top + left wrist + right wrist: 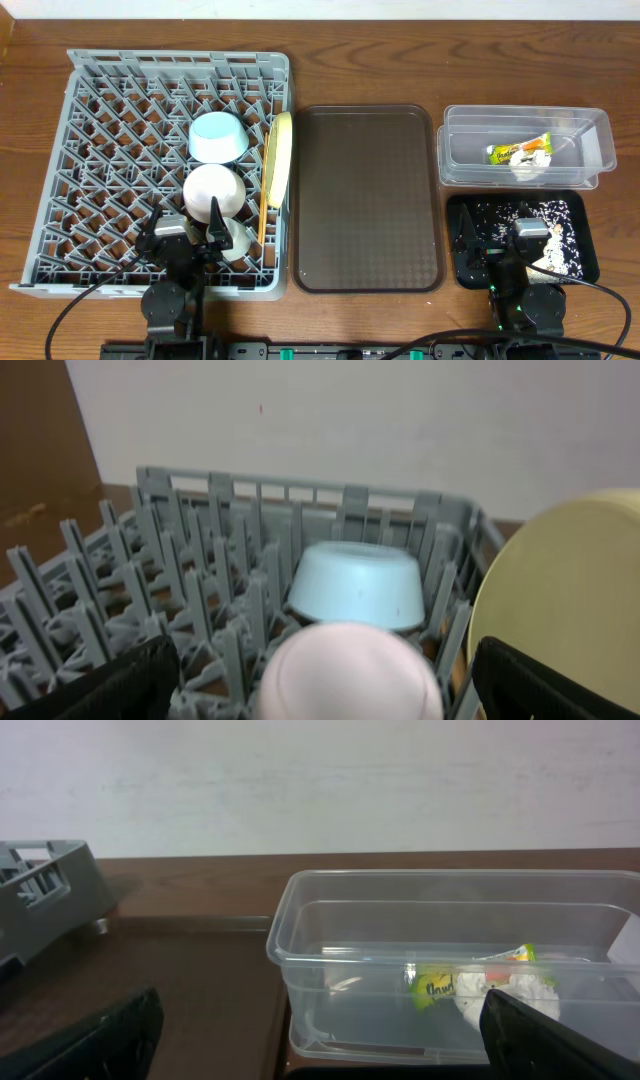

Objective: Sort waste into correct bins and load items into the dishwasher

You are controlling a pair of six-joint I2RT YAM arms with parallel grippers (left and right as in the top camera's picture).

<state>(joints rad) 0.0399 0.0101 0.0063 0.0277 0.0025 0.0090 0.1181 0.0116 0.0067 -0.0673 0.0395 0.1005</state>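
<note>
Both end effectors sit at the bottom of the frame, fingers spread wide, holding nothing. My left end effector (pixel 330 685) looks into the dishwasher (pixel 100 150): white bowl (pixel 213 190) just ahead, chopsticks (pixel 263 200) lying lengthwise to its right. The right end effector (pixel 325 1040) faces the clear tub (pixel 300 930), which holds the wrapper (pixel 440 985) and tissue (pixel 510 990). I judge nothing remains to sort.

Looks like a robotics lab bench playing kitchen, not somebody's actual kitchen. Just a wood-grain table (pixel 610 60) pushed up against a bare white wall (pixel 350 410), with two robot arms (pixel 165 300) sitting at the near edge and black cables (pixel 72 300) trailing off it. Got a grey dish rack (pixel 180 57) plonked straight on the tabletop, plus a brown cafeteria tray (pixel 365 200), a clear tub (pixel 590 125) and a black tray (pixel 455 240) lined up neatly beside it.
</note>
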